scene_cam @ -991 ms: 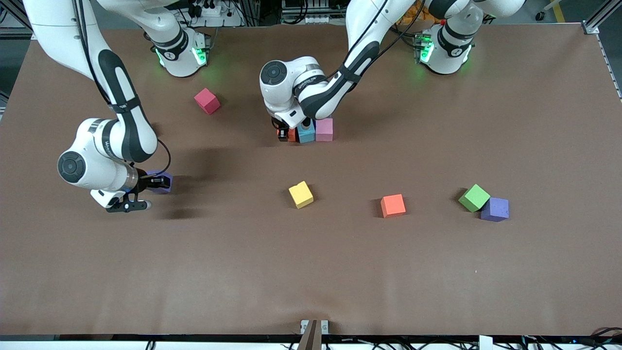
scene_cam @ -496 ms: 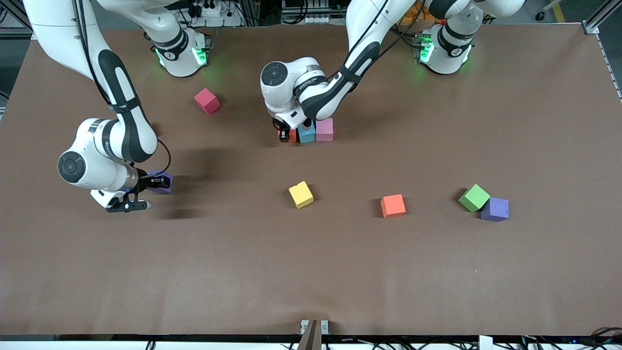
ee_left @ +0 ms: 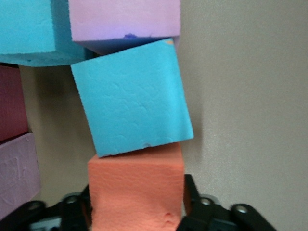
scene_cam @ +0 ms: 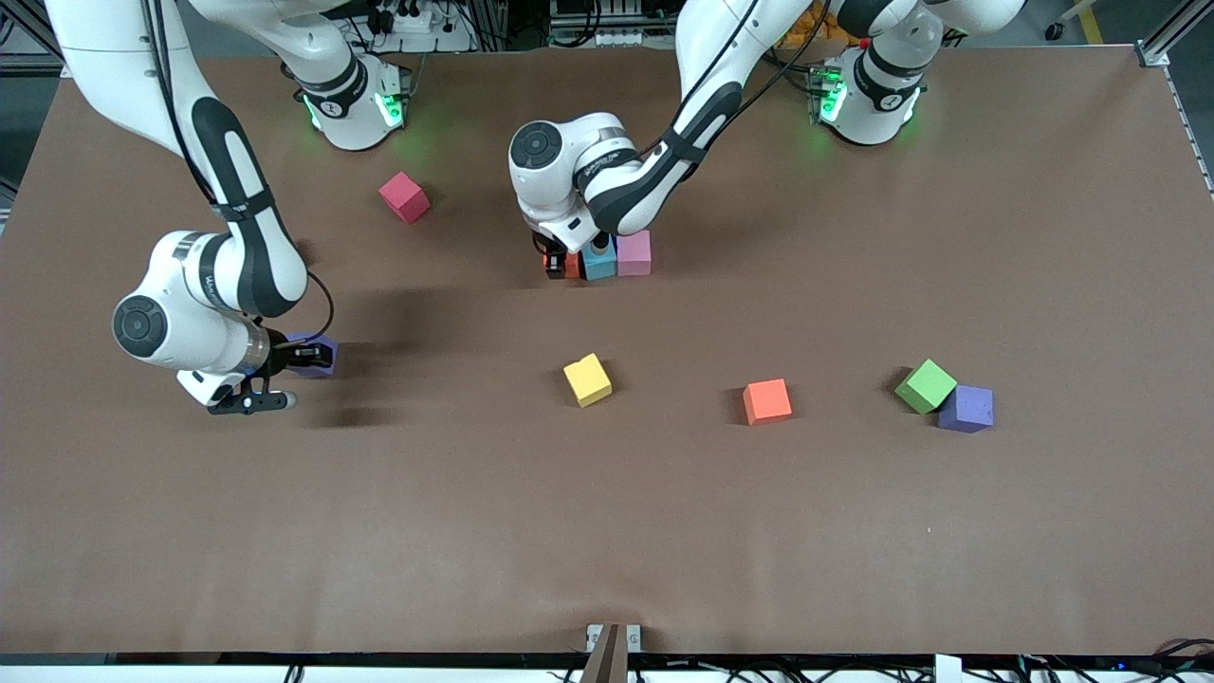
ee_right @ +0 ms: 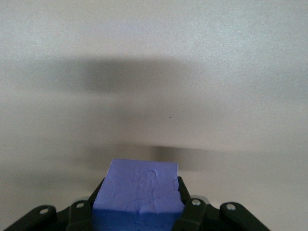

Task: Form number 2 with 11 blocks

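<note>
My left gripper is down around an orange-red block at the end of a short row, beside a tilted light blue block and a pink block. In the left wrist view, more blocks lie alongside: another light blue one, a crimson one and a pink one. My right gripper is shut on a purple block, low over the table toward the right arm's end.
Loose blocks lie on the brown table: crimson near the right arm's base, then yellow, orange, and green touching purple, all but the crimson one nearer the front camera than the row.
</note>
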